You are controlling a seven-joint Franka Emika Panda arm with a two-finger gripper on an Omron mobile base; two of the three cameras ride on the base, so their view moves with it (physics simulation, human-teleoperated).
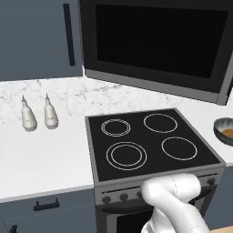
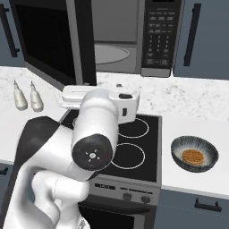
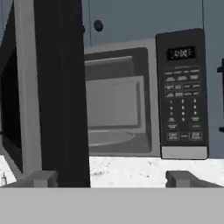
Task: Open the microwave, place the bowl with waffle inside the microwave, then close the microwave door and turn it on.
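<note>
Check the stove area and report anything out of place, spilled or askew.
Nothing stands out. The microwave door hangs open over the stovetop, as the job needs. The bowl sits upright on the counter right of the stove, waffle inside, nothing spilled. Two bottles stand upright.

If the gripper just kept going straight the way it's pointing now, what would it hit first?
Probably the edge of the open microwave door, which stands just left of centre ahead of the gripper. Slightly further right it would pass into the microwave cavity; depth is hard to judge.

The microwave (image 2: 134, 40) is black with a grey interior. The bowl (image 2: 195, 154) is speckled grey-blue, the waffle (image 2: 192, 157) orange-brown, the bench (image 2: 188, 103) white marble.
</note>
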